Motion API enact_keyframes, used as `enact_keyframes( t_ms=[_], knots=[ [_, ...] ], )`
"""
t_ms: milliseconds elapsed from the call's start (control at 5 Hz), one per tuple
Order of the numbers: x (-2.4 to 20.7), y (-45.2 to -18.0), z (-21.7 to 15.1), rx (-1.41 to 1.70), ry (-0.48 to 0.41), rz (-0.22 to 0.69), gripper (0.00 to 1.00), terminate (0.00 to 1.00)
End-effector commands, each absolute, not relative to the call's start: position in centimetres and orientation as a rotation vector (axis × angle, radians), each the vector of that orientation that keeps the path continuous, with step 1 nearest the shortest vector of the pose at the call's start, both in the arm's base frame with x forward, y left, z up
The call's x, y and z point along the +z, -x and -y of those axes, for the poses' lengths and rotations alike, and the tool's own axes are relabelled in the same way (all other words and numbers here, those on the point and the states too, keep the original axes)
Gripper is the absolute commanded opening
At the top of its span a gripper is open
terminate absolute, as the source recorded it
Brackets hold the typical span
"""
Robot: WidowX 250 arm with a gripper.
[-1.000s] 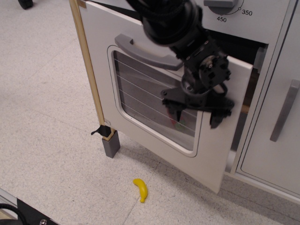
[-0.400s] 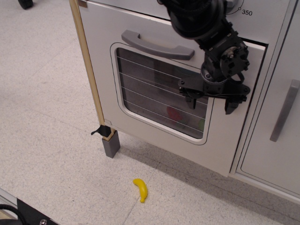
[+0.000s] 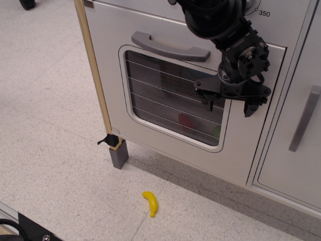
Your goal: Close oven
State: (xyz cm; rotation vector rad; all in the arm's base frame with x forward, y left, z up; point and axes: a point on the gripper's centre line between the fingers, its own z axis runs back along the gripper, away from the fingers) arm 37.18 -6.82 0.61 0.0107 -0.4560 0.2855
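Speckled pale flooring [image 3: 45,115] fills the left and lower part of the single view, with a white toy kitchen unit rising along the upper right. A small yellow banana [image 3: 150,203] lies on the floor in front of the unit, well apart from everything else. At the unit's near corner a light wooden post [image 3: 95,75] runs down to a grey foot [image 3: 119,154], and a small black clip [image 3: 107,139] sticks out just beside that foot.

The oven [image 3: 175,100] takes up the middle of the unit. Its door sits flush or very nearly flush with the front panel, with only a thin seam showing along the right edge. A grey curved handle [image 3: 169,47] runs across the top of the door, and below it the rounded window [image 3: 173,103] shows thin horizontal wires, with blurred red and green shapes behind the glass. Part of a dial scale reading 350 [image 3: 264,12] shows above.

To the right stands a plain cabinet door [image 3: 293,150] with a vertical grey bar handle [image 3: 305,118].

The black gripper [image 3: 228,103] hangs in front of the door's upper right corner, its two fingers [image 3: 249,108] pointing down and spread wide apart, holding nothing. Whether it touches the door cannot be told.
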Motion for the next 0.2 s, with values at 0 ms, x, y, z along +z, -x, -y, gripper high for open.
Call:
enact_keyframes(
  t_ms=[0],
  knots=[
    [3.38, -39.04, 6.21, 0.283, 0.008, 0.544, 1.0, 1.0]
  ],
)
